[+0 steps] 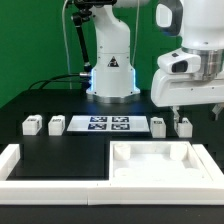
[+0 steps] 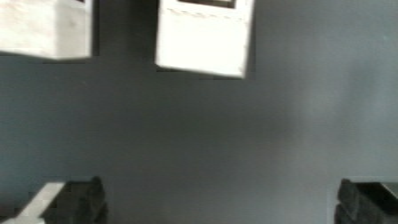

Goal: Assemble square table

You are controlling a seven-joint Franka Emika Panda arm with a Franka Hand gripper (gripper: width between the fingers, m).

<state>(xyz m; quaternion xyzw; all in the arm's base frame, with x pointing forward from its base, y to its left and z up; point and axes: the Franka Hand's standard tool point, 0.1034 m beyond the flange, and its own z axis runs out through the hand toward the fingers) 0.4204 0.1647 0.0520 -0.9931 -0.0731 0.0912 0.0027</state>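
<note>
Four white legs [image 2: 201, 38] [image 2: 45, 28], dark table [image 2: 214, 130]

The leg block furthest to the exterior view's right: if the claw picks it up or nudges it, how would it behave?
That leg block looks like stiff plastic, short and squat, so it probably slides rather than tips. Its flat sides should suit the open claw, though smooth faces might slip. Small, so likely light.
</note>
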